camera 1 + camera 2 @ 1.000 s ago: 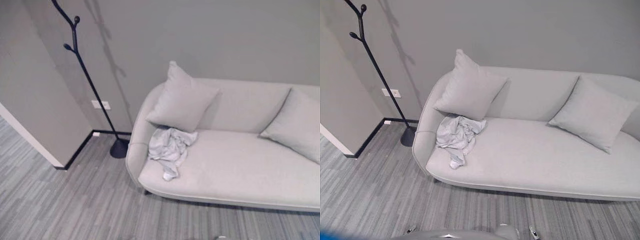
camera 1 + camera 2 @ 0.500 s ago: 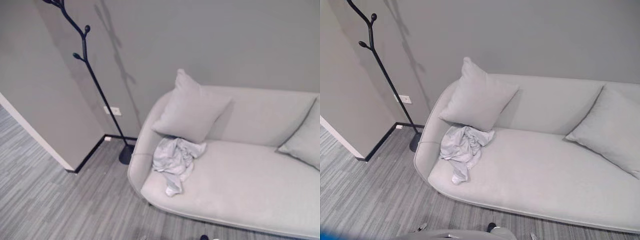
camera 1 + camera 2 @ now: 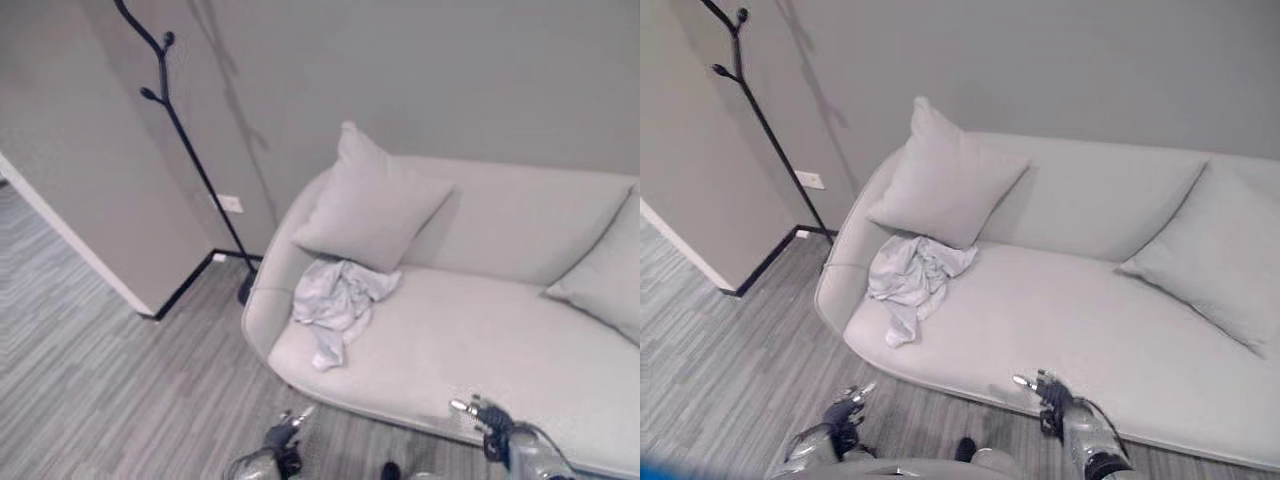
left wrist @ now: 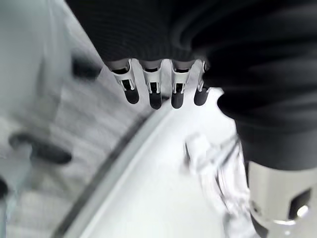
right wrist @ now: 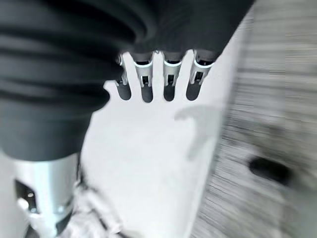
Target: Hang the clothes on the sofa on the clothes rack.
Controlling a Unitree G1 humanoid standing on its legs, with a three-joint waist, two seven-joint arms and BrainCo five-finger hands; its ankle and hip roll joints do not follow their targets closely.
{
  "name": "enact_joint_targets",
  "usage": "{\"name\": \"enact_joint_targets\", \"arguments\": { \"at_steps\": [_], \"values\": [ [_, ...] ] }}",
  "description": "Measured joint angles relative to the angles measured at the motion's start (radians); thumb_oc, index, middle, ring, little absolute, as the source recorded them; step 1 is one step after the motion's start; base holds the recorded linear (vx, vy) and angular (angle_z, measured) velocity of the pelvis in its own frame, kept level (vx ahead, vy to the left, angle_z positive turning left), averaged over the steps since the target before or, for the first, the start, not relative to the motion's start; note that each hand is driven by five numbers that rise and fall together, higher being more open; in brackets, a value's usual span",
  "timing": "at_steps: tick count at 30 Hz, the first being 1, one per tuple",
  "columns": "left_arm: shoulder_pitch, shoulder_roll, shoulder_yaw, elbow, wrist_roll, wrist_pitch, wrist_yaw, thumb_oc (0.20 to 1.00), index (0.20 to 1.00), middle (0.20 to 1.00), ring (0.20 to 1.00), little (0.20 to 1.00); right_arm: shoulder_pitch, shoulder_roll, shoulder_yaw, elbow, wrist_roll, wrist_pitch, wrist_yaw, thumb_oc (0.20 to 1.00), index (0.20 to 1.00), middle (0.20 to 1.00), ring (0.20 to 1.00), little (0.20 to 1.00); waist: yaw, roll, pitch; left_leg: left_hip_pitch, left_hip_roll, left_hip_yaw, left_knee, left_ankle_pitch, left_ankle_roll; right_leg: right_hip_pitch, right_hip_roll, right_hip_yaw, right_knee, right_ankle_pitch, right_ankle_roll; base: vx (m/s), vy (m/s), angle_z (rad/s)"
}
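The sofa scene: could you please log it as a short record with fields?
garment: crumpled pale shirt on the sofa seat, at its left end, below a cushion
rack: black coat rack on the floor left of the sofa, nothing on it
left hand: low, over the floor, fingers straight
right hand: at the sofa's front edge, fingers straight
status: shirt not yet picked up

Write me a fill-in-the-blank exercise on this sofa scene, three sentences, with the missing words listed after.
1. The crumpled garment lies on the sofa seat just in front of a ____.
2. The black clothes rack stands on the ____ beside the sofa's end.
3. The left hand and the right hand both hold ____.

Missing words: cushion; floor; nothing
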Motion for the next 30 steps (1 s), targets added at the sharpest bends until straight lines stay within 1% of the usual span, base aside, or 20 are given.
{"name": "enact_joint_targets", "arguments": {
  "at_steps": [1, 3, 5, 7, 8, 9, 10, 12, 13, 14, 15, 17, 19, 20, 21, 23, 24, 25, 26, 30],
  "values": [
    [-0.012, 0.001, -0.015, -0.056, 0.0, -0.005, -0.001, 1.0, 1.0, 1.0, 1.0, 1.0, -0.025, -0.027, -0.013, -0.024, -0.028, 0.0, -0.001, 1.0, 1.0, 1.0, 1.0, 1.0, 0.014, -0.018, 0.035, -0.024, 0.014, -0.04, -0.033, -0.013, -0.023, -0.078, -0.072, 0.067, 0.317, -0.093, -0.094, 0.36, 0.358, 0.31],
    [0.0, 0.006, -0.032, -0.053, 0.0, 0.015, 0.006, 1.0, 1.0, 1.0, 1.0, 1.0, -0.042, -0.046, -0.014, -0.032, -0.052, 0.004, -0.021, 1.0, 1.0, 1.0, 1.0, 1.0, 0.008, -0.023, 0.055, -0.021, 0.053, -0.079, -0.053, 0.025, -0.004, -0.078, -0.05, 0.074, 0.337, -0.088, -0.145, 0.43, 0.407, 0.05],
    [-0.018, 0.018, -0.028, -0.017, 0.002, 0.015, 0.011, 1.0, 1.0, 1.0, 1.0, 1.0, -0.056, -0.045, 0.004, -0.042, -0.072, -0.001, -0.025, 1.0, 1.0, 1.0, 1.0, 1.0, 0.006, -0.027, 0.053, -0.02, 0.069, -0.076, -0.053, 0.029, -0.014, -0.087, -0.06, 0.106, 0.322, -0.091, -0.123, 0.29, 0.257, -0.5],
    [-0.056, 0.015, -0.019, 0.049, 0.004, 0.015, 0.016, 1.0, 1.0, 1.0, 1.0, 1.0, -0.056, -0.042, 0.019, -0.03, -0.083, -0.003, -0.022, 1.0, 1.0, 1.0, 1.0, 1.0, 0.004, -0.021, 0.049, -0.019, 0.08, -0.078, -0.034, 0.032, -0.011, -0.048, -0.077, 0.14, 0.206, -0.06, -0.139, 0.5, 0.476, -0.5],
    [-0.056, 0.012, -0.021, 0.05, 0.006, 0.016, 0.015, 1.0, 1.0, 1.0, 1.0, 1.0, -0.043, -0.044, 0.02, -0.034, -0.096, 0.005, -0.021, 1.0, 1.0, 1.0, 1.0, 1.0, 0.005, -0.013, 0.043, -0.01, 0.076, -0.077, -0.033, 0.034, -0.008, -0.034, -0.087, 0.158, 0.177, -0.046, -0.127, 0.52, 0.549, -0.28],
    [-0.052, 0.007, -0.022, 0.061, 0.024, 0.015, 0.013, 1.0, 1.0, 1.0, 1.0, 1.0, -0.033, -0.047, 0.021, -0.035, -0.126, 0.012, -0.022, 1.0, 1.0, 1.0, 1.0, 1.0, 0.007, -0.018, 0.038, 0.006, 0.081, -0.074, -0.035, 0.03, -0.014, -0.027, -0.107, 0.174, 0.155, -0.015, -0.074, 0.38, 0.441, -0.27],
    [-0.05, 0.006, -0.028, 0.071, 0.035, 0.016, 0.012, 1.0, 1.0, 1.0, 1.0, 1.0, -0.03, -0.047, 0.019, -0.034, -0.144, 0.012, -0.025, 1.0, 1.0, 1.0, 1.0, 1.0, 0.001, -0.008, 0.032, 0.007, 0.079, -0.069, -0.016, 0.03, -0.013, -0.025, -0.123, 0.164, 0.152, -0.001, -0.091, 0.38, 0.443, -0.2],
    [-0.069, 0.002, -0.05, 0.134, 0.083, 0.018, 0.013, 1.0, 1.0, 1.0, 1.0, 1.0, 0.012, -0.045, 0.01, -0.02, -0.163, 0.014, -0.045, 1.0, 1.0, 1.0, 1.0, 1.0, 0.006, -0.002, 0.003, -0.019, 0.031, -0.052, 0.11, 0.025, -0.01, -0.032, -0.199, 0.147, 0.156, 0.007, -0.072, 0.33, 0.421, -0.04],
    [-0.052, -0.005, -0.05, 0.127, 0.099, 0.018, 0.015, 1.0, 1.0, 1.0, 1.0, 1.0, 0.048, -0.055, 0.018, -0.034, -0.189, 0.021, -0.052, 1.0, 1.0, 1.0, 1.0, 1.0, 0.008, 0.015, -0.023, -0.023, -0.021, -0.046, 0.163, 0.002, 0.003, -0.027, -0.247, 0.139, 0.143, 0.01, -0.066, 0.25, 0.393, -0.06],
    [-0.034, -0.014, -0.05, 0.11, 0.101, 0.017, 0.017, 1.0, 1.0, 1.0, 1.0, 1.0, 0.067, -0.068, 0.023, -0.046, -0.199, 0.022, -0.055, 1.0, 1.0, 1.0, 1.0, 1.0, 0.008, 0.052, -0.045, -0.019, -0.017, -0.045, 0.142, -0.016, 0.017, -0.039, -0.251, 0.12, 0.158, 0.008, -0.062, 0.21, 0.409, -0.05],
    [-0.025, 0.042, -0.051, 0.099, 0.132, 0.016, 0.017, 1.0, 1.0, 1.0, 1.0, 1.0, 0.087, 0.001, 0.022, -0.036, -0.214, 0.03, -0.073, 1.0, 1.0, 1.0, 1.0, 1.0, 0.014, -0.027, -0.062, -0.016, -0.106, -0.008, 0.156, -0.021, 0.02, -0.054, -0.356, 0.126, 0.185, 0.049, -0.054, 0.19, 0.422, 0.1],
    [-0.015, 0.094, -0.059, 0.087, 0.149, 0.017, 0.019, 1.0, 1.0, 1.0, 1.0, 1.0, 0.11, 0.072, 0.021, -0.039, -0.227, 0.029, -0.078, 1.0, 1.0, 1.0, 1.0, 1.0, 0.008, -0.086, -0.074, -0.012, -0.173, 0.012, 0.151, -0.015, 0.053, -0.067, -0.429, 0.134, 0.208, 0.119, -0.028, 0.17, 0.415, 0.19],
    [-0.014, 0.132, -0.065, 0.074, 0.175, 0.018, 0.023, 1.0, 1.0, 1.0, 1.0, 1.0, 0.081, 0.118, 0.019, -0.036, -0.254, 0.03, -0.114, 1.0, 1.0, 1.0, 1.0, 1.0, 0.023, -0.093, -0.073, -0.014, -0.21, 0.041, 0.147, -0.026, 0.09, -0.108, -0.468, 0.104, 0.22, 0.233, -0.054, 0.14, 0.375, -0.17],
    [-0.02, 0.145, -0.052, 0.073, 0.178, 0.016, 0.038, 1.0, 1.0, 1.0, 1.0, 1.0, 0.053, 0.127, 0.022, -0.043, -0.27, 0.028, -0.128, 1.0, 1.0, 1.0, 1.0, 1.0, 0.037, -0.077, -0.066, -0.026, -0.217, 0.069, 0.153, -0.038, 0.121, -0.111, -0.484, 0.088, 0.173, 0.336, -0.047, 0.12, 0.352, -0.25],
    [-0.019, 0.14, -0.054, 0.077, 0.18, 0.018, 0.045, 1.0, 1.0, 1.0, 1.0, 1.0, 0.033, 0.128, 0.023, -0.037, -0.275, 0.028, -0.137, 1.0, 1.0, 1.0, 1.0, 1.0, 0.041, -0.053, -0.057, -0.024, -0.228, 0.073, 0.144, -0.043, 0.138, -0.107, -0.506, 0.026, 0.193, 0.335, -0.034, 0.1, 0.232, -0.21],
    [-0.005, 0.163, -0.033, 0.075, 0.191, 0.018, 0.061, 1.0, 1.0, 1.0, 1.0, 1.0, 0.004, 0.13, 0.023, -0.053, -0.285, 0.03, -0.152, 1.0, 1.0, 1.0, 1.0, 1.0, 0.054, -0.049, -0.054, 0.014, -0.265, 0.098, 0.091, -0.03, 0.168, -0.12, -0.516, -0.013, 0.233, 0.381, -0.013, 0.11, 0.182, -0.24],
    [0.001, 0.167, -0.022, 0.076, 0.204, 0.019, 0.07, 1.0, 1.0, 1.0, 1.0, 1.0, 0.001, 0.125, 0.023, -0.084, -0.304, 0.025, -0.158, 1.0, 1.0, 1.0, 1.0, 1.0, 0.049, -0.036, -0.048, 0.02, -0.277, 0.097, 0.061, -0.02, 0.184, -0.122, -0.509, -0.001, 0.251, 0.321, 0.034, 0.16, 0.225, -0.2],
    [0.002, 0.17, -0.012, 0.074, 0.208, 0.018, 0.074, 1.0, 1.0, 1.0, 1.0, 1.0, 0.002, 0.118, 0.022, -0.099, -0.313, 0.027, -0.16, 1.0, 1.0, 1.0, 1.0, 1.0, 0.05, -0.036, -0.046, 0.032, -0.28, 0.095, 0.041, -0.014, 0.194, -0.127, -0.49, 0.004, 0.259, 0.289, 0.042, 0.15, 0.171, -0.15],
    [0.013, 0.176, 0.015, 0.077, 0.209, 0.018, 0.081, 1.0, 1.0, 1.0, 1.0, 1.0, -0.005, 0.107, 0.02, -0.115, -0.325, 0.026, -0.169, 1.0, 1.0, 1.0, 1.0, 1.0, 0.052, -0.014, -0.035, 0.061, -0.283, 0.096, -0.022, 0.005, 0.22, -0.132, -0.436, 0.015, 0.229, 0.221, 0.061, 0.07, 0.058, -0.3],
    [0.023, 0.183, 0.053, 0.079, 0.211, 0.017, 0.094, 1.0, 1.0, 1.0, 1.0, 1.0, -0.011, 0.057, 0.02, -0.126, -0.407, 0.038, -0.21, 1.0, 1.0, 1.0, 1.0, 1.0, 0.013, -0.029, 0.0, 0.09, -0.298, 0.091, -0.05, 0.018, 0.22, -0.136, -0.339, -0.013, 0.082, 0.215, 0.075, 0.11, 0.036, -0.03]
  ]
}}
